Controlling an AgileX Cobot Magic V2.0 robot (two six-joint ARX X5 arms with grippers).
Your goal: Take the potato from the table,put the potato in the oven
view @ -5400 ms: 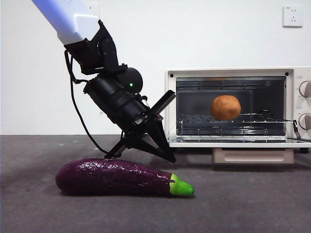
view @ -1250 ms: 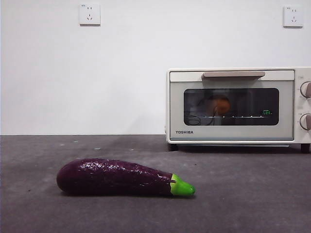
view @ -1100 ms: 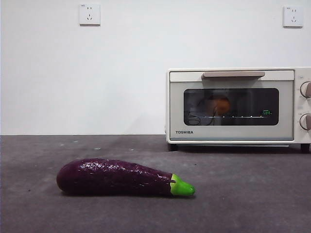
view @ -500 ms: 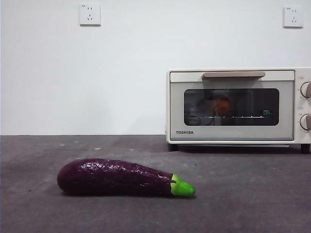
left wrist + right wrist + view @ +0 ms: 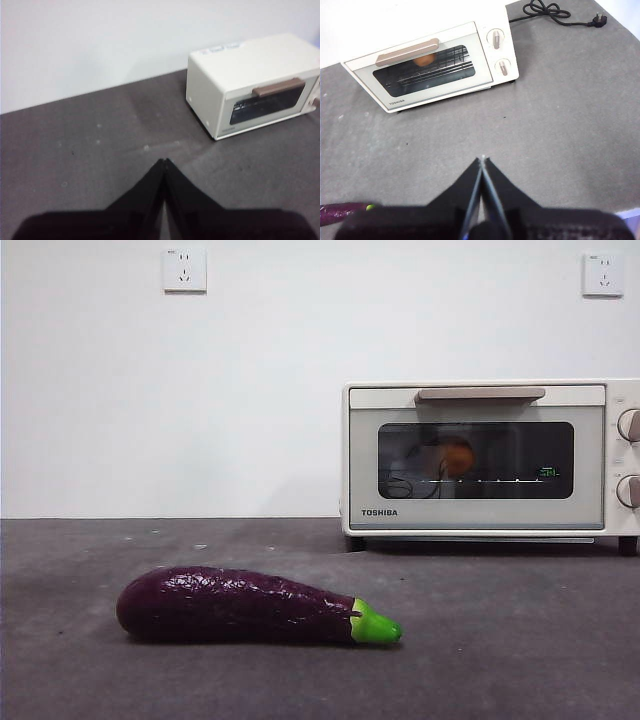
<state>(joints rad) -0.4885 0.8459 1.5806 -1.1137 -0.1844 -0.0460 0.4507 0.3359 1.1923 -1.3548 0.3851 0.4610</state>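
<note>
One word legible: TOSHIBA, in dark letters at the lower left of the oven (image 5: pixel 490 458) door, seen from the front. Cream-white box, door closed, beige bar handle (image 5: pixel 480 394) across the top of the door, two round knobs (image 5: pixel 499 51) on the panel beside the dark glass. Behind that glass, dim and orange-brown, the potato (image 5: pixel 456 455) on the wire rack, inside the oven; seen also through the window from the right wrist (image 5: pixel 423 60). Small pale label on the oven's top near its back edge in the left wrist view, too blurred to read.

Dark grey, rough table (image 5: pixel 520 640) with faint pale specks, meeting a plain white wall (image 5: pixel 250 390). Two white wall sockets (image 5: pixel 185 270) high on that wall. Long purple eggplant (image 5: pixel 245 605) with green stem lying toward the table's front edge, well apart from the oven. Black power cord (image 5: pixel 555 12) with plug lying on the table to the right of the oven.

Left gripper (image 5: pixel 164 162) raised above the table, well back from the oven, jaws pressed together, empty. Right gripper (image 5: pixel 482 160) likewise high over bare table, jaws closed tip to tip, grasping nothing.
</note>
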